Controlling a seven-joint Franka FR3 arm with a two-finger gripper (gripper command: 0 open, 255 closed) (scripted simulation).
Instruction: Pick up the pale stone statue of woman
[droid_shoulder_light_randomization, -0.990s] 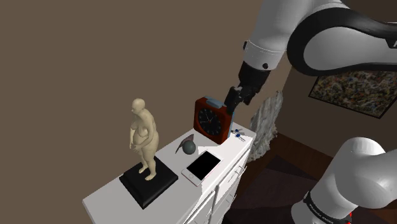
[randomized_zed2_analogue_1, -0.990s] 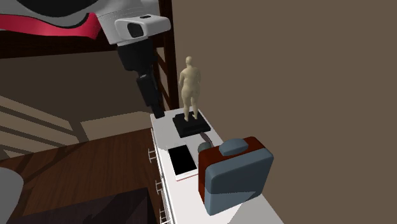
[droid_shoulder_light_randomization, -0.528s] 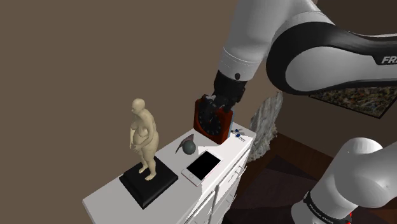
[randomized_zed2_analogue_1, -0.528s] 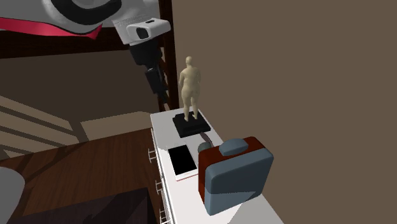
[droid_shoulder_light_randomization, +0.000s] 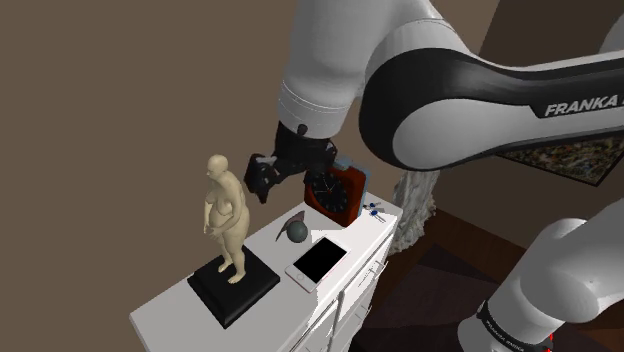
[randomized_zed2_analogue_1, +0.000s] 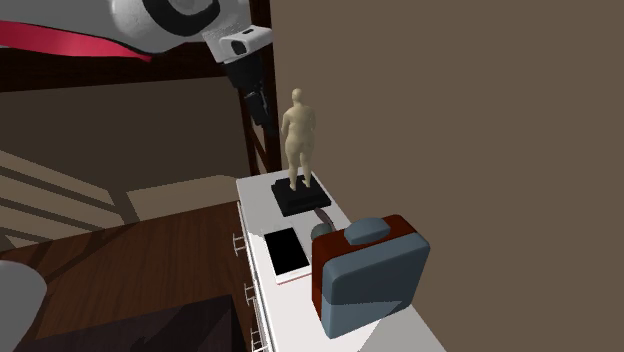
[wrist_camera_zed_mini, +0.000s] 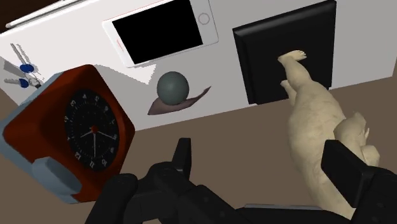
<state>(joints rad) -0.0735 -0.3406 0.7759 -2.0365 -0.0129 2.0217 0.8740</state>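
The pale tan statue of a woman (droid_shoulder_light_randomization: 227, 212) stands upright on a black square base (droid_shoulder_light_randomization: 233, 286) at the near end of a white cabinet top (droid_shoulder_light_randomization: 168, 312). My black gripper (droid_shoulder_light_randomization: 258, 178) hovers at chest height just off the statue's side, toward the shoulder view's right. In the second exterior view the gripper (randomized_zed2_analogue_1: 262, 108) hangs near the statue (randomized_zed2_analogue_1: 299, 135), at shoulder height. In the wrist view the gripper (wrist_camera_zed_mini: 264, 167) is open. The statue (wrist_camera_zed_mini: 318, 124) lies between the fingers, close to one fingertip (wrist_camera_zed_mini: 347, 170), and nothing is clasped.
Behind the statue on the cabinet are a grey ball on a small dark dish (droid_shoulder_light_randomization: 296, 231), a white phone with a black screen (droid_shoulder_light_randomization: 318, 261), a red clock (droid_shoulder_light_randomization: 336, 193) and small blue keys (droid_shoulder_light_randomization: 373, 211). A brown wall runs right behind the cabinet.
The arm has swung from out past the cabinet's drawer side toward the statue. The gripper now sits higher and beside the statue's upper body. Nothing on the cabinet moved.
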